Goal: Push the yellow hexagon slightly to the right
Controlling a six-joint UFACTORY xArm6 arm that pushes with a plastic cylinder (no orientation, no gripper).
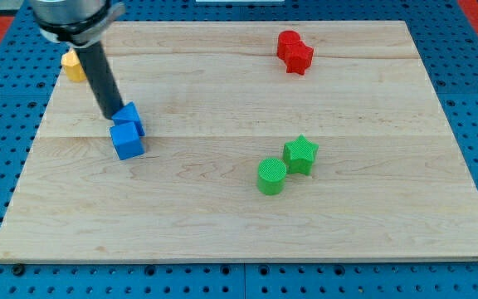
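Note:
The yellow hexagon [74, 66] sits near the board's top left corner, partly hidden behind my rod. My tip [111, 117] rests to the lower right of the hexagon, right against the upper left of two blue blocks. The smaller blue block [131, 118] touches the blue cube [128, 141] just below it.
A red block pair [294, 51] lies at the view's top, right of centre. A green star [301, 154] and a green cylinder [271, 176] sit together right of centre. The wooden board [363, 216] lies on a blue pegboard.

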